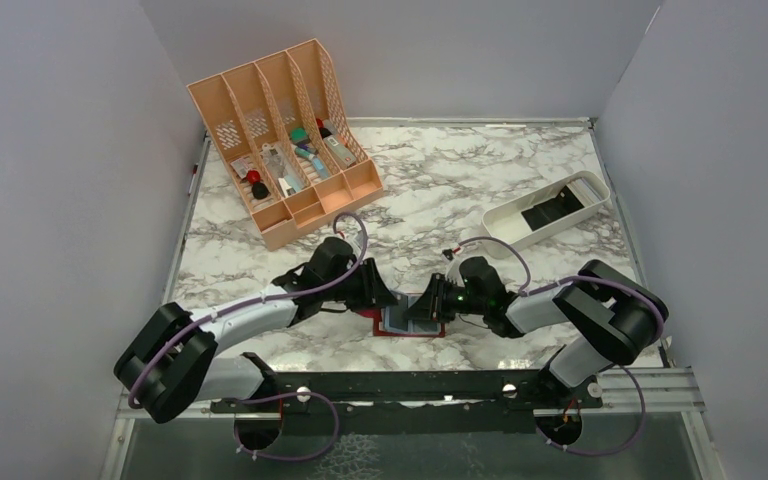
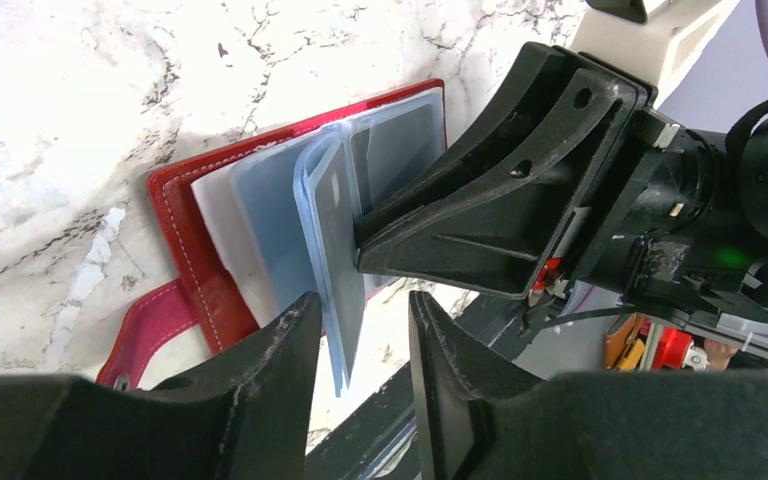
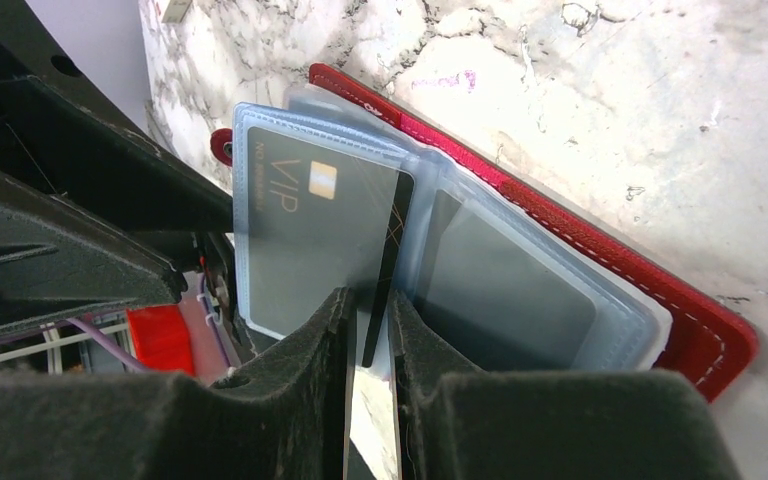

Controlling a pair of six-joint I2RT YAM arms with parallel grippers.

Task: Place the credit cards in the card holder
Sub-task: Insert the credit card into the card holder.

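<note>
The red card holder (image 1: 412,329) lies open on the marble near the front edge, its clear pockets fanned up. My left gripper (image 1: 388,300) is open, its fingers (image 2: 285,345) on either side of a raised clear pocket leaf (image 2: 338,270) without clamping it. My right gripper (image 1: 428,308) faces it from the right. In the right wrist view its jaws (image 3: 368,320) stand narrowly apart around the edge of a dark credit card (image 3: 387,250) that sits partly in a pocket. A grey VIP card (image 3: 305,235) and another card (image 3: 510,290) sit in pockets over the red cover (image 3: 705,335).
A white oblong tray (image 1: 592,186) at the right back holds dark cards (image 1: 546,213). A peach slotted organizer (image 1: 280,140) with small items stands at the back left. The metal rail (image 1: 410,385) runs just in front of the wallet.
</note>
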